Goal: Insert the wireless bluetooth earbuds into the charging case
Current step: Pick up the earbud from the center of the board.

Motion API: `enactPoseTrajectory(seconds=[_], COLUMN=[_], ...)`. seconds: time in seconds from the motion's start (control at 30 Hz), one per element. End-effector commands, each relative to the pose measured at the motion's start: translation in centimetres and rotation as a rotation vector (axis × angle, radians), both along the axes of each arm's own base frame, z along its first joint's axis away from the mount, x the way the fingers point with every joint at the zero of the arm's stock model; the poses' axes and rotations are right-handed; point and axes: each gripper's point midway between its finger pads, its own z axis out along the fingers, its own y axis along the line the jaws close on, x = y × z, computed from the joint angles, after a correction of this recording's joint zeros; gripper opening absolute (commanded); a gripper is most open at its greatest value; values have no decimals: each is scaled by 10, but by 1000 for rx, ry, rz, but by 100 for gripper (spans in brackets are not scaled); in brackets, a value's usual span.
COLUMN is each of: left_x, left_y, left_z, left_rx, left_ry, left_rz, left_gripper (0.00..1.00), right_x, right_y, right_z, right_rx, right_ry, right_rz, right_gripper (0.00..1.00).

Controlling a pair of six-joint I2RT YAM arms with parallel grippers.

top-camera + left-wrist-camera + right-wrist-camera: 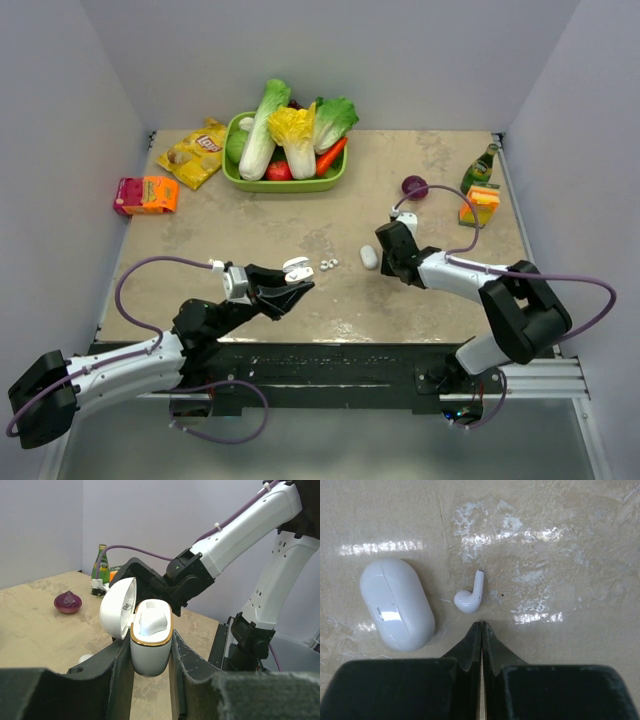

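Left fingers point(117, 676) clamped on the open charging case point(150, 647), one finger on each side of the lower body. The case is held upright off the tabletop point(250, 230), lid point(118, 607) hinged back to the left in the left wrist view, gold rim round the opening. A white moulded shape sits in the well; can't tell if it's an earbud or the insert. In the top view this case is near the front middle of the tabletop.

Right fingers point(470, 644) pressed fully together, nothing between them, tips low over the tabletop. One earbud point(470, 596) lies flat just ahead of the tips, stem pointing away from the camera; not touched. Closed white case point(397, 604) lies just beside the earbud on its left, with a small gap.

In the top view two tiny white bits point(328, 264) lie between the held case and the closed case; too small to tell, earbud-like.

At the back: green bowl point(285, 186) of lettuce, cabbage and carrot, yellow chips bag point(195, 152) to its left, pink-orange box point(146, 195) at the left edge. On the right: red onion point(414, 186), green bottle point(481, 167), orange carton point(480, 205).
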Motion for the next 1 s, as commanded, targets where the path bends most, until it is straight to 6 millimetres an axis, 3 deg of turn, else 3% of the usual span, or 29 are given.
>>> enactPoseTrajectory(seconds=[0.0, 0.37, 0.47, 0.63, 0.73, 0.77, 0.87, 0.97], left_x=[-2, -1, -1, 1, 1, 1, 1, 1], left_y=[5, 3, 2, 1, -1, 0, 0, -1], left_z=[16, 13, 11, 9, 7, 8, 7, 6], left_rx=[-51, -43, -38, -34, -25, -28, -27, -25], left_ry=[-33, -26, -22, -20, -16, -18, -17, -13], left_rz=[9, 10, 10, 10, 8, 11, 11, 10], left_gripper=[0, 0, 0, 0, 0, 0, 0, 0], right_x=[28, 54, 63, 81, 83, 80, 76, 74], right_y=[6, 17, 32, 48, 53, 55, 51, 40], right_z=[15, 10, 12, 21, 49, 54, 71, 74], right_rx=[13, 10, 54, 72, 108, 120, 113, 69], right_ry=[-76, -73, -74, -85, -145, -151, -182, -187], right_rz=[-47, -52, -24, 5, 47, 71, 101, 71], right_gripper=[0, 0, 1, 22, 31, 39, 50, 54])
